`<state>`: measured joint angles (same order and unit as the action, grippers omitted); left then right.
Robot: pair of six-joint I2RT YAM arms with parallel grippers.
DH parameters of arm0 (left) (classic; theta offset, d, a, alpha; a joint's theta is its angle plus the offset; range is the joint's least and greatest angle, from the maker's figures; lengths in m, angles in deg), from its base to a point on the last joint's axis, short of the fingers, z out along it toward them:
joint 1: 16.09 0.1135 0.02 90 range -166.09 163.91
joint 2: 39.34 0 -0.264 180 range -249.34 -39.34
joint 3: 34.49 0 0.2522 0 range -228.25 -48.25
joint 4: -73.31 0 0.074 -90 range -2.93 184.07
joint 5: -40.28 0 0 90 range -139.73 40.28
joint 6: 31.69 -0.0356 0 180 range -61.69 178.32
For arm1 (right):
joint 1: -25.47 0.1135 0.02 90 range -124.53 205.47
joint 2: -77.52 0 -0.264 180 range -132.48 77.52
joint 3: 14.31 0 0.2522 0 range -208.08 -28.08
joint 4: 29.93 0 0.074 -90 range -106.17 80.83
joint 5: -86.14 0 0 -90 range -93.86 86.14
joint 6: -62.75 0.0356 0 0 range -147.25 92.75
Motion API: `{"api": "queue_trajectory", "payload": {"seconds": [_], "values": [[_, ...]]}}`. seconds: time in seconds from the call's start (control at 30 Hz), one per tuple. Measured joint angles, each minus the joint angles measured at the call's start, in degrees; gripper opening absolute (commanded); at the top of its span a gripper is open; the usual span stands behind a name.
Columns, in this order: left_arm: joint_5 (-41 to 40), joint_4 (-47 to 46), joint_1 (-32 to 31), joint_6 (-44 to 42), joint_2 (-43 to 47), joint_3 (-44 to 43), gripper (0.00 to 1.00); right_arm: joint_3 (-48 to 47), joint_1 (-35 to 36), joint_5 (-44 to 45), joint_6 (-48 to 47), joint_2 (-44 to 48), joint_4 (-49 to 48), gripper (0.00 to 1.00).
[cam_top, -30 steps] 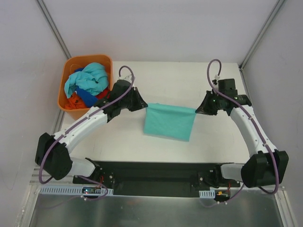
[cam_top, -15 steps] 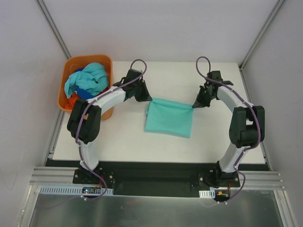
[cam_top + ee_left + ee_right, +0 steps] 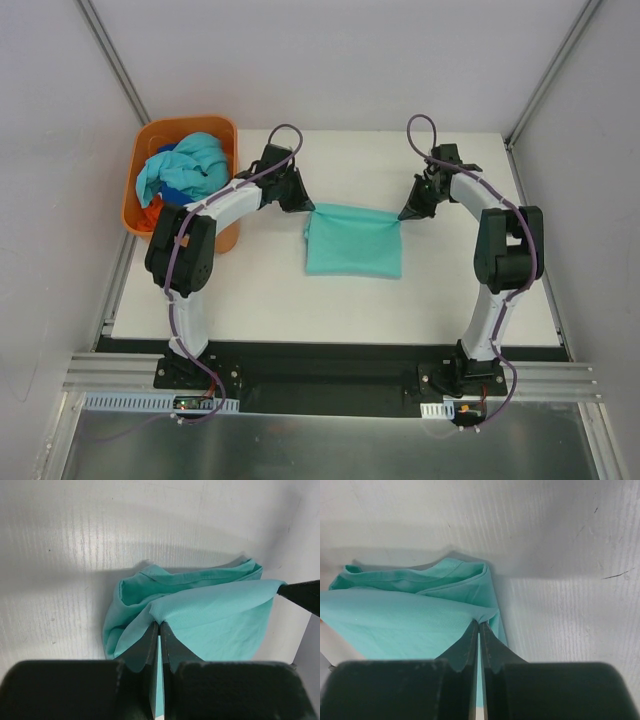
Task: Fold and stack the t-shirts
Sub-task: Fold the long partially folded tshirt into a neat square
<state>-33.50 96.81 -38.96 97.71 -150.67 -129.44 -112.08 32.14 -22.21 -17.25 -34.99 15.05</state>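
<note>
A teal-green t-shirt lies folded on the white table in the middle. My left gripper is shut on its far left corner, and my right gripper is shut on its far right corner. In the left wrist view the gripper pinches a raised fold of the shirt. In the right wrist view the gripper pinches the shirt's edge the same way. More t-shirts, light aqua, blue and orange-red, lie heaped in the basket.
A rigid orange plastic basket stands at the table's far left corner, beside my left arm. Metal frame posts rise at the back corners. The arm bases sit on a black rail at the near edge.
Both grippers have carried the shirt's held edge away from the bases toward the far side. The shirt has gone from hanging stretched between them to lying folded on the table.
</note>
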Motion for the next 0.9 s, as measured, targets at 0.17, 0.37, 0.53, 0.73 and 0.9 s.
{"api": "queue_trajectory", "payload": {"seconds": [0.17,0.37,0.53,0.73,0.9], "values": [[-0.9,-0.5,0.0,0.1,3.2,3.6,0.00,0.0,1.1,-0.1,-0.3,2.1,0.0,0.04],[-3.8,-0.7,0.1,0.2,12.0,9.0,0.00,0.4,3.2,-0.1,-0.3,7.6,-1.0,0.04],[-5.6,-2.3,0.1,0.4,13.6,9.9,0.00,0.3,3.2,-0.3,-0.3,7.9,-2.0,0.06],[-6.9,-2.4,0.5,1.3,10.3,10.4,0.17,-3.5,3.7,-0.7,-1.0,1.4,-2.2,0.29],[-7.5,-2.1,1.6,1.7,4.8,8.9,0.58,-7.6,3.8,-0.6,-2.0,-5.1,-1.9,0.72]]}}
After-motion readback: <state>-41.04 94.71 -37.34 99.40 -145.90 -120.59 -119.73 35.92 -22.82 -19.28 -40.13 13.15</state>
